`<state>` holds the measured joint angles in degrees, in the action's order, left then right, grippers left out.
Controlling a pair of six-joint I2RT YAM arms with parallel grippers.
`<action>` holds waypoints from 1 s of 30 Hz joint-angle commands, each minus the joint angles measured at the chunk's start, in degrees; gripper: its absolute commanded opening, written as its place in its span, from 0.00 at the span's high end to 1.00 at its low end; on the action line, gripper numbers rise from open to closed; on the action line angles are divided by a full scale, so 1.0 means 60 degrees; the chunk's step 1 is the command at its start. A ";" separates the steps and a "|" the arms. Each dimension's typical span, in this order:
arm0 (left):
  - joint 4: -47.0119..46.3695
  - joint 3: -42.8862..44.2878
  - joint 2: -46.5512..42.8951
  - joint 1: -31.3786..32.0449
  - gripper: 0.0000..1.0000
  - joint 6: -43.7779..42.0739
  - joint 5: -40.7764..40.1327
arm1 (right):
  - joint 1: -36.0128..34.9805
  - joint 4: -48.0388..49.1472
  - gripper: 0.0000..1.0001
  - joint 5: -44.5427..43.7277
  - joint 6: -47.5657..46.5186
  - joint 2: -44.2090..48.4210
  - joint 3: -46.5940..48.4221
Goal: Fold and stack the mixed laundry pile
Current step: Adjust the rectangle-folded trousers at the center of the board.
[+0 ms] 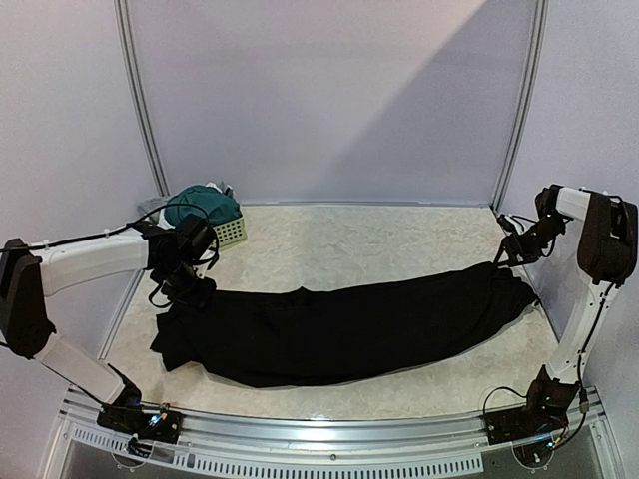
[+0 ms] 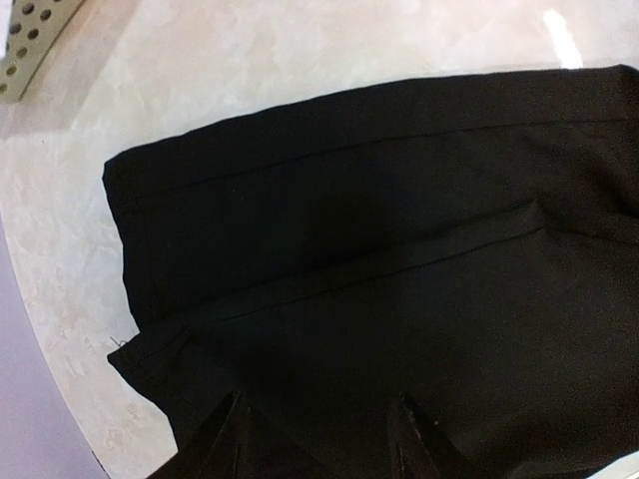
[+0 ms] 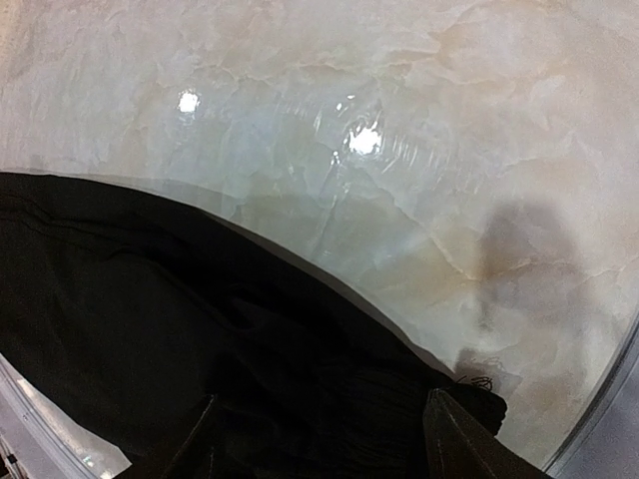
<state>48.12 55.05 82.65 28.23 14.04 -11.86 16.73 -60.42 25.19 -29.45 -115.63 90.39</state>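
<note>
Long black fabric trousers [image 1: 339, 329] lie stretched out flat, reaching from beneath the left gripper [image 2: 318, 404] to beneath the right gripper [image 3: 321, 414]. Both grippers hover low with fingers parted, and neither visibly grips anything. No fold shows yet. Beyond the left gripper, dark teal-green shorts [image 1: 200, 206] sit heaped in a small pale perforated plastic basket [image 1: 233, 236]. The task looks barely begun, with all folding and stacking left to do.

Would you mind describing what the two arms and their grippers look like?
The left arm and right arm share white tubular links, bulky black joint housings and black bases on a silver rail. Thin black cables loop near the wrists. The left gripper and right gripper are black, with two tapered fingers each.
</note>
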 commanded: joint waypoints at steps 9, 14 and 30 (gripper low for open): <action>-0.0401 -0.0546 -0.0387 -0.2012 0.45 0.0727 0.0956 | 0.0019 0.0237 0.58 -0.0463 0.0451 -0.0755 0.0104; -0.0496 -0.0586 -0.0490 -0.2539 0.45 0.0805 0.1104 | 0.0108 0.0356 1.00 -0.0386 0.0516 -0.0240 0.0059; -0.0428 -0.0960 -0.1159 -0.3165 0.46 0.0651 0.0797 | 0.0822 0.1550 1.00 -0.0564 0.1537 0.0505 -0.0140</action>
<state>45.93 50.83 76.40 10.20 18.24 -6.85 21.21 -55.70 23.03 -23.14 -112.66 90.65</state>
